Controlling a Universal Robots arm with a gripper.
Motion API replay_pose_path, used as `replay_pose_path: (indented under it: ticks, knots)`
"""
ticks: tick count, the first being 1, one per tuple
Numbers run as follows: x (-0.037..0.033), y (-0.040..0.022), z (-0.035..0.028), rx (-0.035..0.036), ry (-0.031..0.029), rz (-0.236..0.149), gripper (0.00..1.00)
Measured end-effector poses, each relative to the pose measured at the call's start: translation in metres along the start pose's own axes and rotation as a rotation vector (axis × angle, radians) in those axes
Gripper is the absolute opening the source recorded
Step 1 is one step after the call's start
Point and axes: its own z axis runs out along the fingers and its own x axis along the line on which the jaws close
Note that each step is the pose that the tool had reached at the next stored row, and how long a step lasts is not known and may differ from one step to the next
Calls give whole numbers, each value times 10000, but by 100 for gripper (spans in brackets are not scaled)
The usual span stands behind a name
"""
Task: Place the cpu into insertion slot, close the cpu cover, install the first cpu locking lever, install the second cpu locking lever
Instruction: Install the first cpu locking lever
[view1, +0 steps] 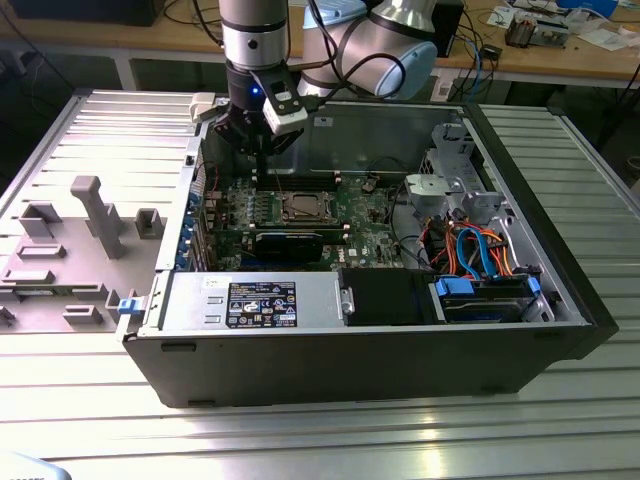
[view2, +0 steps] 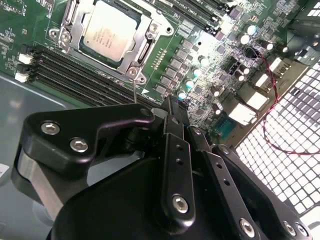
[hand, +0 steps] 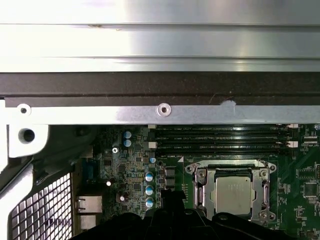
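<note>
Claw (view1: 262, 143) fingers are pressed together with nothing between them, hanging over the green board (view1: 365, 210) inside the open computer case (view1: 560, 290). Nearby, the cpu (view2: 111, 30) already sits in the insertion slot (hand: 234, 195), and the silver cpu cover (view2: 142, 47) lies flat around it.

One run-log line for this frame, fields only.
cpu: seated in insertion slot | cpu cover: closed over cpu | hand: shut, holding nothing, beside slot, above motherboard
</note>
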Motion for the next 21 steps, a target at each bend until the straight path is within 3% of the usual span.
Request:
replay_pose_path:
  ticks: [10, 16, 21]
  knots:
    - [-23, 96, 0, -18, -1, 0, 11]
    - [-38, 112, 1, -106, -3, 1, 11]
    - [-63, 112, 0, -111, 0, 1, 11]
